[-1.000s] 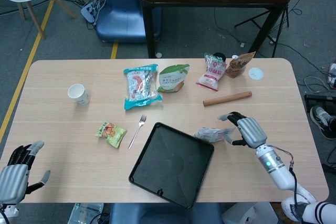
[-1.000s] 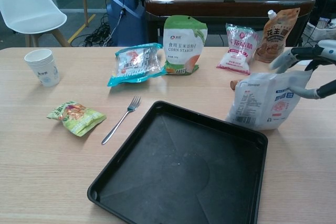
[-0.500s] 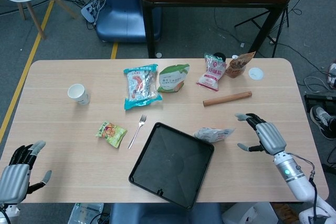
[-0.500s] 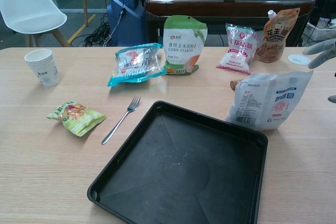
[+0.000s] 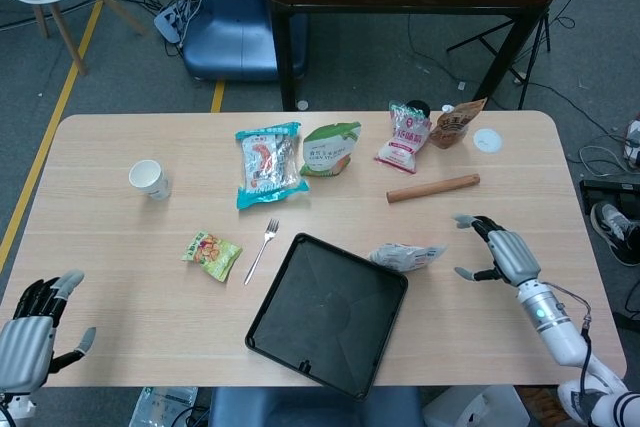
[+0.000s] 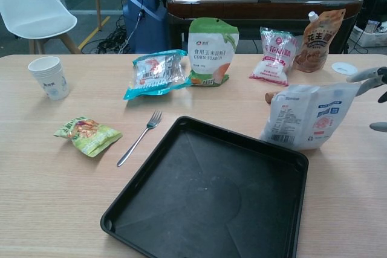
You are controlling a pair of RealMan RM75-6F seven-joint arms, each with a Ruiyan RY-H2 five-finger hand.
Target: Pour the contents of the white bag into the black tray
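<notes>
The white bag [image 5: 405, 255] [image 6: 307, 116] stands upright just beyond the right corner of the black tray [image 5: 328, 314] [image 6: 211, 197], which has nothing in it. My right hand [image 5: 498, 250] [image 6: 376, 92] hovers to the right of the bag with fingers spread, a small gap apart from it and holding nothing. My left hand [image 5: 35, 330] is held open above the table's near left corner, far from both, seen only in the head view.
A fork [image 5: 261, 249] and a green snack packet [image 5: 211, 253] lie left of the tray. A paper cup [image 5: 149, 179] stands far left. Several food bags [image 5: 330, 147] and a wooden rolling pin [image 5: 433, 188] sit behind the tray.
One second ago my right hand gripped the bag's top; it has since let go and drawn off to the right. The bag stays standing. The left hand has not moved.
</notes>
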